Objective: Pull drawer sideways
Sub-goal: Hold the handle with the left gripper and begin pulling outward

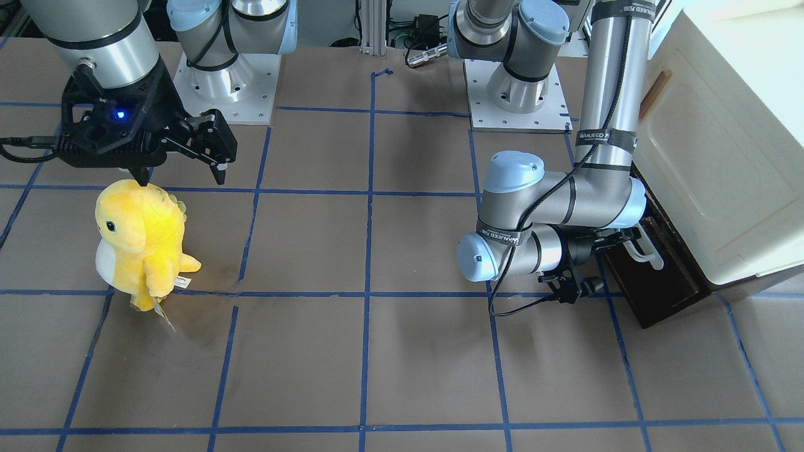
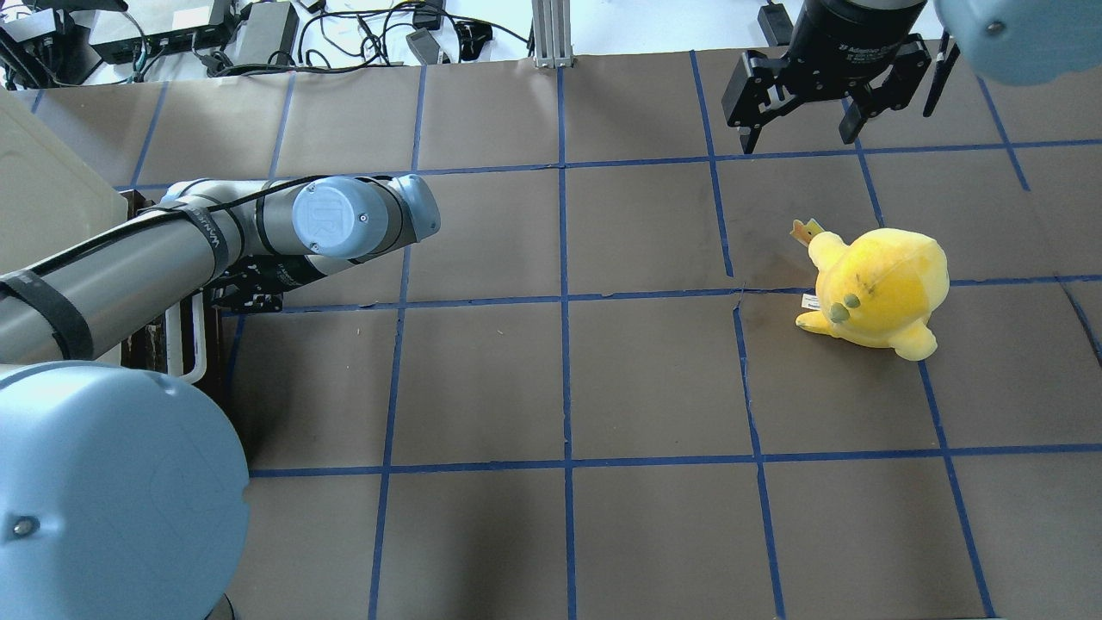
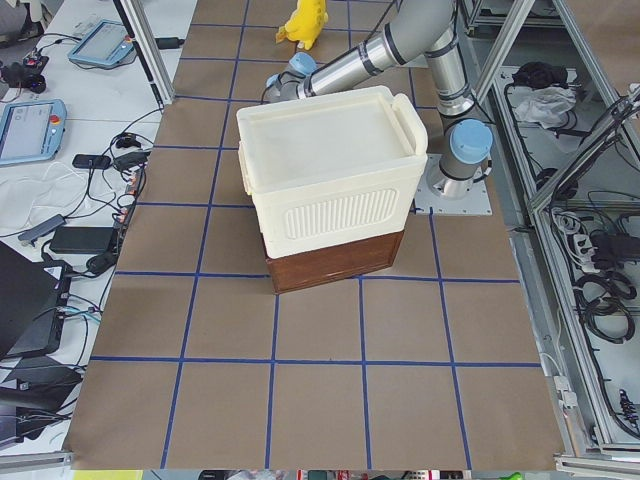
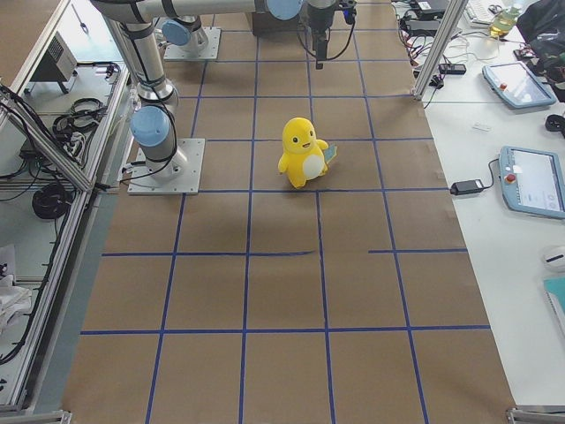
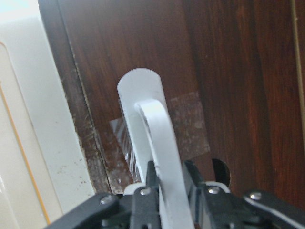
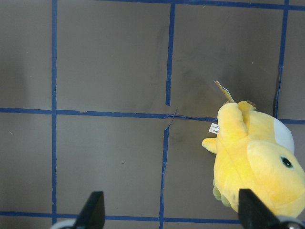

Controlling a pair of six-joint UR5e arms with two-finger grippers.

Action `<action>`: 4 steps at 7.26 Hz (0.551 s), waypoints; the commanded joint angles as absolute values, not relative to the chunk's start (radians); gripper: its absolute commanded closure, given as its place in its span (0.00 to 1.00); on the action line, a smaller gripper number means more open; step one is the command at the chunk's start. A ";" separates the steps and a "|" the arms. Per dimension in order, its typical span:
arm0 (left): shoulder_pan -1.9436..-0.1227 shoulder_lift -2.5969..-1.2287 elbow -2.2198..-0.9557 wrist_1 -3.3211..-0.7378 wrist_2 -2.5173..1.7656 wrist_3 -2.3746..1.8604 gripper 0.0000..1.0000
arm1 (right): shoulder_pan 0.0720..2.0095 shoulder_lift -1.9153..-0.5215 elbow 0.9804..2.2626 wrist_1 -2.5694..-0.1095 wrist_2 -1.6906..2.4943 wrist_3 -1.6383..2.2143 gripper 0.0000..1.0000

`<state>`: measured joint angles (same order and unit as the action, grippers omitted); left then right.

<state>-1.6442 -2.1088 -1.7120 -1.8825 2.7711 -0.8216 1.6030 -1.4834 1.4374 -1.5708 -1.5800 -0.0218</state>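
Well, you have a yellow plush toy (image 1: 141,242) on the worktop (image 1: 408,351) near the spread, empty right end effector (image 1: 182,179), well apart from the drawer (image 1: 666,282). That drawer sits under the cream cabinet (image 1: 722,157), its white bar handle (image 5: 159,129) clenched in the left end effector (image 5: 169,183).

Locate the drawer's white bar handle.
Front-facing view, right side: the white bar handle runs along the dark brown drawer front under the cream cabinet, with the left gripper closed around it.

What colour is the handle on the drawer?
White; the bar handle on the dark brown drawer shows best in the left wrist view.
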 commanded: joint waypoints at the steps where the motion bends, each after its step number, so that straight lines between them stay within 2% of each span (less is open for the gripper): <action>1: -1.646 -2.109 -1.707 -1.881 2.761 -0.816 0.85 | 1.603 -1.483 1.437 -1.571 -1.580 -0.021 0.00; 3: -1.664 -2.114 -1.683 -1.879 2.732 -0.804 0.87 | 1.603 -1.483 1.437 -1.571 -1.580 -0.021 0.00; 4: -1.669 -2.114 -1.681 -1.881 2.731 -0.787 0.92 | 1.603 -1.483 1.437 -1.571 -1.580 -0.021 0.00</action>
